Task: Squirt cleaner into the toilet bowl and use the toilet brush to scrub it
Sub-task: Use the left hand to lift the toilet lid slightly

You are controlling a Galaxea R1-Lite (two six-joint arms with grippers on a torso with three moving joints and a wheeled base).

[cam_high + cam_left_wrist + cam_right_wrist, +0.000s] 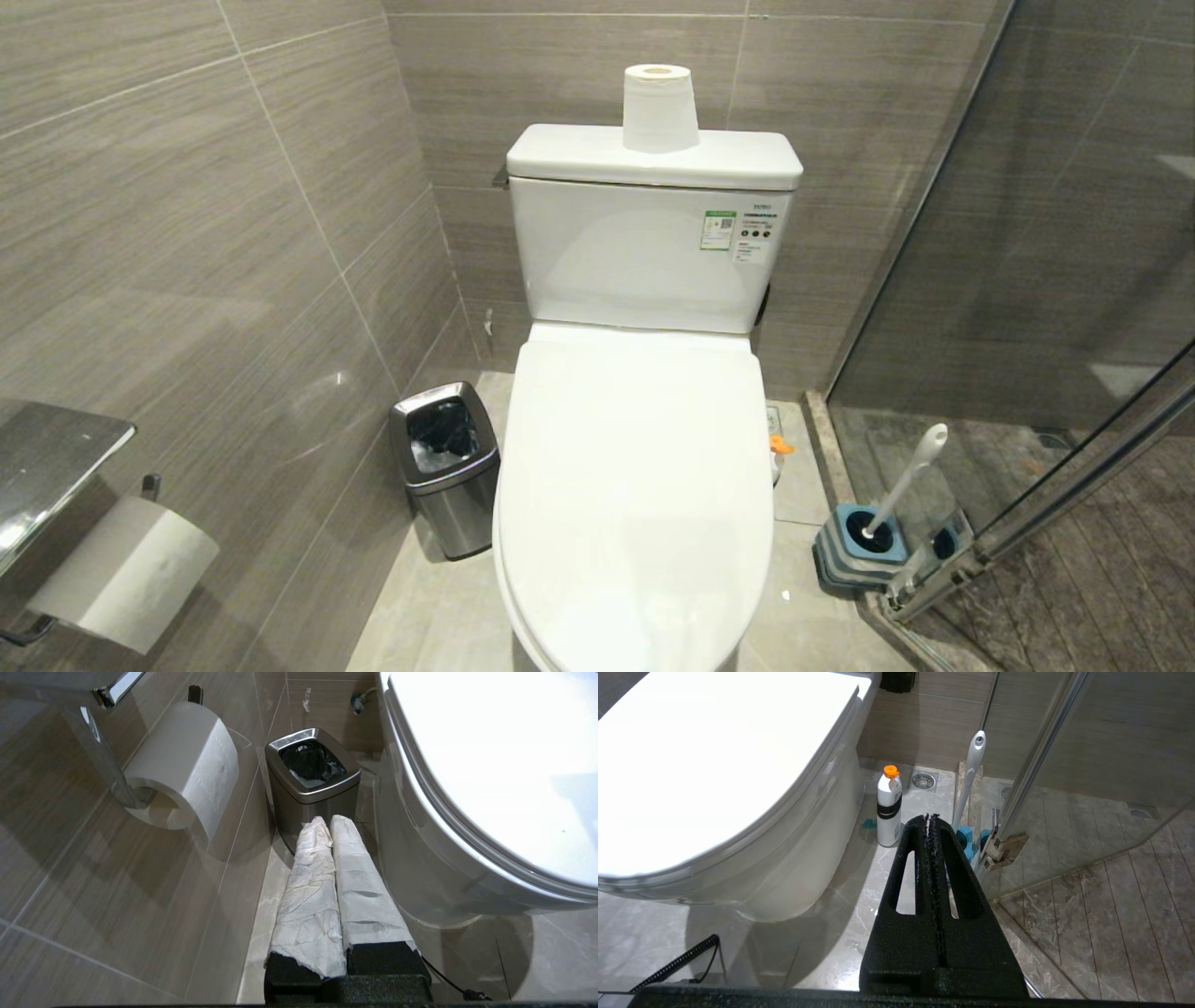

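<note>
The toilet bowl (635, 504) stands in the middle with its white lid down, so the basin is hidden. Its ceramic body (798, 849) shows beside my right gripper. The toilet brush (910, 476) leans in a blue-and-grey holder (864, 551) on the floor to the right, its white handle (971, 770) beyond my right gripper (930, 816), which is shut and empty. A white cleaner bottle with an orange cap (889, 807) stands between toilet and brush. My left gripper (329, 820), fingers wrapped in white paper, is shut and empty, low at the toilet's left. Neither arm shows in the head view.
A square steel bin (448, 467) stands left of the toilet, just ahead of my left gripper. A paper roll (659, 107) sits on the cistern, another (121, 569) hangs on the left wall. A glass shower door (1074, 504) closes off the right. A coiled cable (677, 963) lies on the floor.
</note>
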